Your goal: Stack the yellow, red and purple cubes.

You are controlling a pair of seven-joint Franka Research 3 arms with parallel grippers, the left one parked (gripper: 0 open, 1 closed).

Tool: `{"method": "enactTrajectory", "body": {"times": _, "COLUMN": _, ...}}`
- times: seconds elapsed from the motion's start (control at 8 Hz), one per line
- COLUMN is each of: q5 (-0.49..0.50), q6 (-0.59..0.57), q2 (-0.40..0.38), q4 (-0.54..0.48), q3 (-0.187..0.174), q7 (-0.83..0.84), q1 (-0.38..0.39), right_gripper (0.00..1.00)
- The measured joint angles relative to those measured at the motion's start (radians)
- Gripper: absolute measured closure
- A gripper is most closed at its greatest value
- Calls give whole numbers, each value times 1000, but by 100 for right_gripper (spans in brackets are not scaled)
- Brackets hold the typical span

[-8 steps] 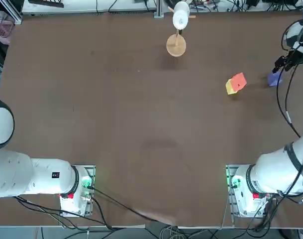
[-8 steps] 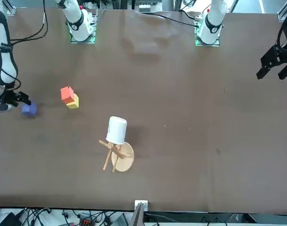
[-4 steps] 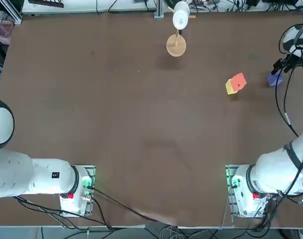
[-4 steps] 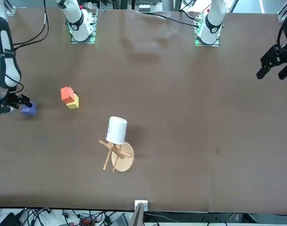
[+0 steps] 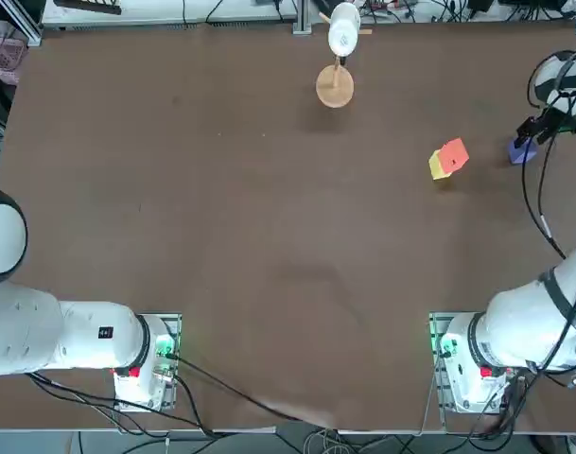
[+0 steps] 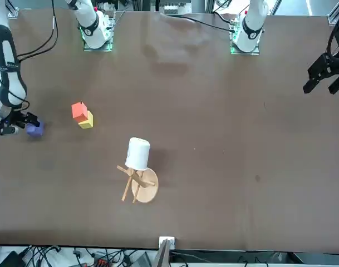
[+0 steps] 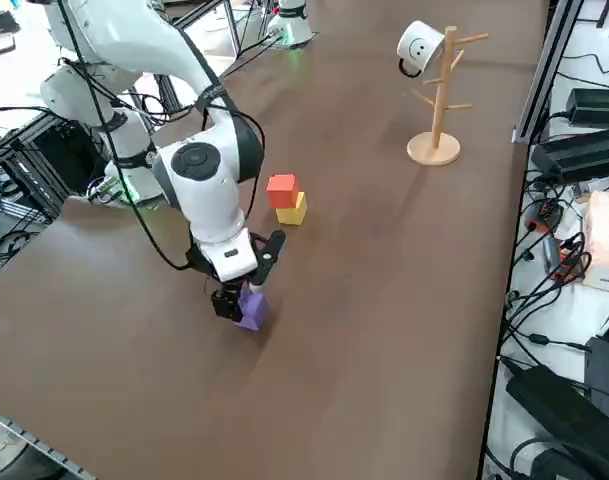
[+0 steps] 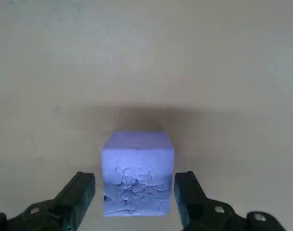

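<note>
A: Brown and matte, the counter [image 5: 221, 208] is the biggest thing here, a flat plain surface. What stands on it?

B: At the far edge from the robot, a wooden stand [image 5: 335, 83] with a round base, a thin upright pole and short pegs. A white cup [image 7: 420, 45] hangs on it, smooth, with a small face drawn on its side.

A: And the right arm?

B: It is white, with rounded glossy shells and a black cable along it. It reaches to the counter's right edge. Its right gripper [image 8: 134, 192] is low over the counter, pointing down, and the two black fingers [image 8: 79, 195] are spread wide, one on each side of the purple cube [image 8: 137, 173]. I see a narrow gap on both sides, so they do not pinch it.

A: How does this cube look?

B: Bluish purple and matte, with a cracked, rough skin on the face towards the wrist camera. It sits flat on the counter.

A: The other two?

B: The red cube [image 5: 454, 152] is on top of the yellow cube [image 5: 440, 167], turned a little and shifted so it overhangs. Both are plain, matte, sharp-edged blocks, near the purple one but apart from it.
</note>
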Motion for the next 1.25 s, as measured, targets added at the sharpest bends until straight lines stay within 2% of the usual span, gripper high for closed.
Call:
{"method": "enactTrajectory", "body": {"times": 0.25, "q5": 1, "q6": 38, "q2": 31, "q4": 0, "q3": 1, "q7": 0, "q1": 0, "right_gripper": 0}}
{"method": "enactTrajectory", "body": {"times": 0.38, "q5": 1, "q6": 50, "q2": 43, "q4": 0, "q3": 2, "q7": 0, "q1": 0, "right_gripper": 4}}
{"method": "enactTrajectory", "body": {"times": 0.5, "q5": 1, "q6": 53, "q2": 44, "q4": 2, "q3": 3, "q7": 0, "q1": 0, "right_gripper": 24}}
{"method": "enactTrajectory", "body": {"times": 0.88, "q5": 4, "q6": 17, "q2": 32, "q4": 14, "q3": 16, "q7": -4, "q1": 13, "right_gripper": 33}}
{"method": "enactTrajectory", "body": {"times": 1.12, "q5": 9, "q6": -103, "q2": -49, "q4": 16, "q3": 20, "q7": -3, "q1": 56, "right_gripper": 33}}
{"method": "enactTrajectory", "body": {"times": 1.25, "q5": 16, "q6": -150, "q2": -133, "q4": -16, "q3": 20, "q7": 43, "q1": 98, "right_gripper": 33}}
